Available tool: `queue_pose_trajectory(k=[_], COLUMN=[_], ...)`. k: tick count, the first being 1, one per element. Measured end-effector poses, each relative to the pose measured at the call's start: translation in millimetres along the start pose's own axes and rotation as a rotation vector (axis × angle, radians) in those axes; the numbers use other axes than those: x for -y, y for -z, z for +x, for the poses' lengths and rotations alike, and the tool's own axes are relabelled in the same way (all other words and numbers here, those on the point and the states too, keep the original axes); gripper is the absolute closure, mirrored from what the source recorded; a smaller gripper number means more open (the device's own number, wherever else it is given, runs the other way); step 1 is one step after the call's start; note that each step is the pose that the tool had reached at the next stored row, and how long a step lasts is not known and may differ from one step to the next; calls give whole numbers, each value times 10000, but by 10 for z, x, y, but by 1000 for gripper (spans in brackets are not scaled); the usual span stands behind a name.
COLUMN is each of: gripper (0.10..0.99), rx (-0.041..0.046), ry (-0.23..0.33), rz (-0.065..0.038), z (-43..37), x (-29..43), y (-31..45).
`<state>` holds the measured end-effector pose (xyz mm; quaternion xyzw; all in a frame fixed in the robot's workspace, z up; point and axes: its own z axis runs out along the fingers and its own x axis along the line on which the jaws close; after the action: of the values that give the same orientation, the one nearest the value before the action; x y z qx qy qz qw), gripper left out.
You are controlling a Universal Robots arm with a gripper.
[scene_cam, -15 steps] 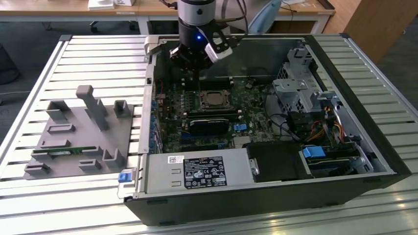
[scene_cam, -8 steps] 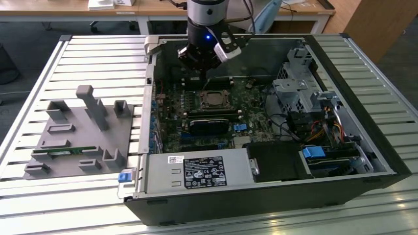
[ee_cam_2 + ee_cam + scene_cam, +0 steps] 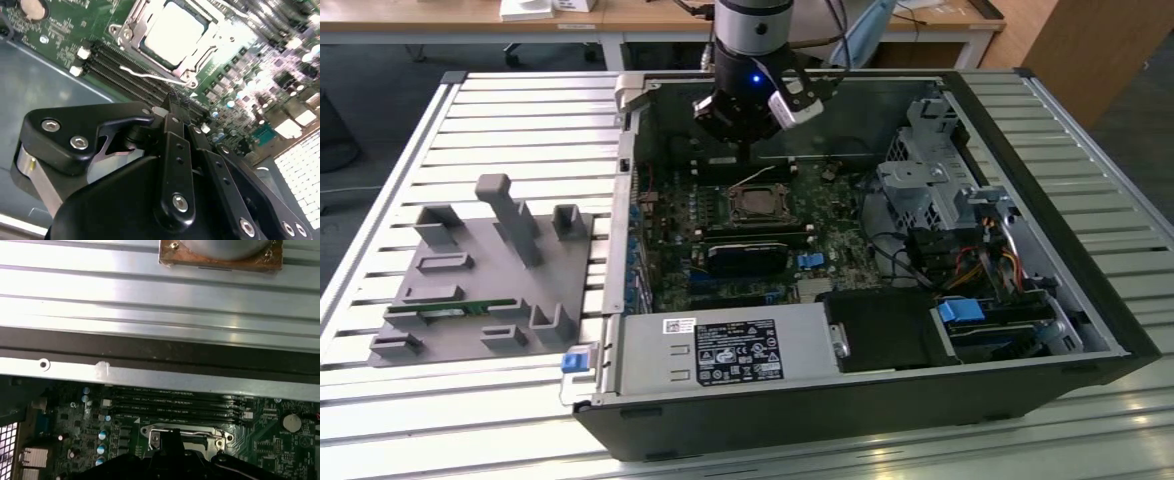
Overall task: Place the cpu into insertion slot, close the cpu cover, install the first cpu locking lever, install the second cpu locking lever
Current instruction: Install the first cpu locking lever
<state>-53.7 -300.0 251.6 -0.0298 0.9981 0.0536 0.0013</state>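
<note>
Black and close together, the fingers (image 3: 177, 107) of the gripper (image 3: 744, 150) taper to a narrow tip with nothing between them, hanging just above a thin wire locking lever (image 3: 150, 75) at the edge of the insertion slot (image 3: 172, 35). In the second wrist view the cpu (image 3: 175, 30) already lies in the slot, and the cpu cover (image 3: 131, 26) is folded down around it as a silvery frame; the lever beside it looks raised, not yet hooked.

The risk, as I judge it, is slippage — the wire is thin and springy, and a narrow tip pressing on it off-centre could let it snap away. The tip could then skid onto the memory slots (image 3: 117, 75) just beside the lever, or scrape the green motherboard (image 3: 720, 270). Pressing before the cover sits flat could also load the chip unevenly.

In the exterior view the arm stands nearly vertical over the far side of the open computer case (image 3: 1107, 320), wrist pointing straight down at the socket. A grey fixture (image 3: 480, 275) with upright posts rests well apart on the slatted table (image 3: 520, 110), at the exterior view's left.
</note>
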Motion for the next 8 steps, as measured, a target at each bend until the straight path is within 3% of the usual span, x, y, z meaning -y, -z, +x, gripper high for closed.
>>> queue_pose_trajectory(k=[8], gripper=[980], rx=[5], ry=[-18], rz=[-28], z=[-29], x=[10], y=[-75])
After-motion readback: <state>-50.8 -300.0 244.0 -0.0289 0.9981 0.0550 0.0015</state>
